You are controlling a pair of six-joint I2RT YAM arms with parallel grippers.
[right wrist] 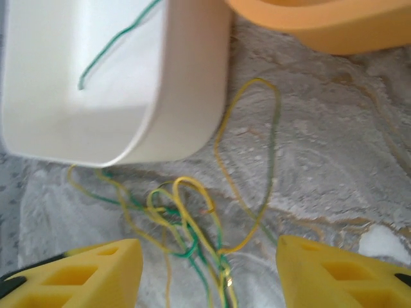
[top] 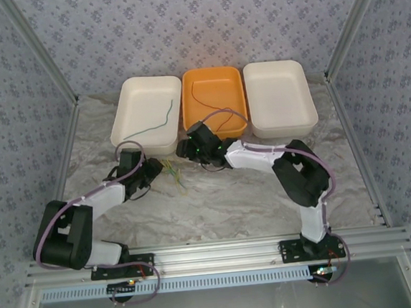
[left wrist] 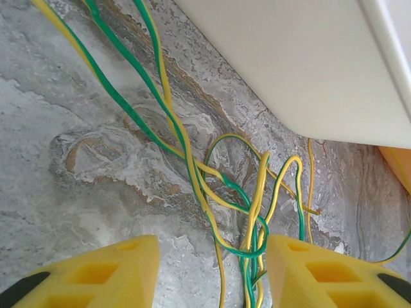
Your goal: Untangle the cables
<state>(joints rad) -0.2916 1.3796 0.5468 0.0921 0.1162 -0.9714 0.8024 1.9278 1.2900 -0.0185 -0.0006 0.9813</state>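
While green cable (top: 156, 122) lies in white tray (top: 122, 132) at 11 o'clock, red cable (top: 195, 96) in orange tray (top: 213, 72) at 12, yellow-green tangle (right wrist: 186, 218) on desk (top: 251, 186) not yet separated. Left claw (left wrist: 212, 256), right claw (right wrist: 209, 263) spread over it, pinching nothing.

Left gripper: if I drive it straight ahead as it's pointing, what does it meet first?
Probably the knot of thin yellow and green cables just ahead of the left gripper, lying on the marbled table; the white plastic tray lies beyond.

A knot of thin yellow and green wires (left wrist: 255, 208) lies on the marbled grey tabletop (left wrist: 96, 160), between the left gripper's (left wrist: 212, 260) spread yellow fingers (left wrist: 122, 263), near the cream plastic tray's (left wrist: 308, 64) corner.
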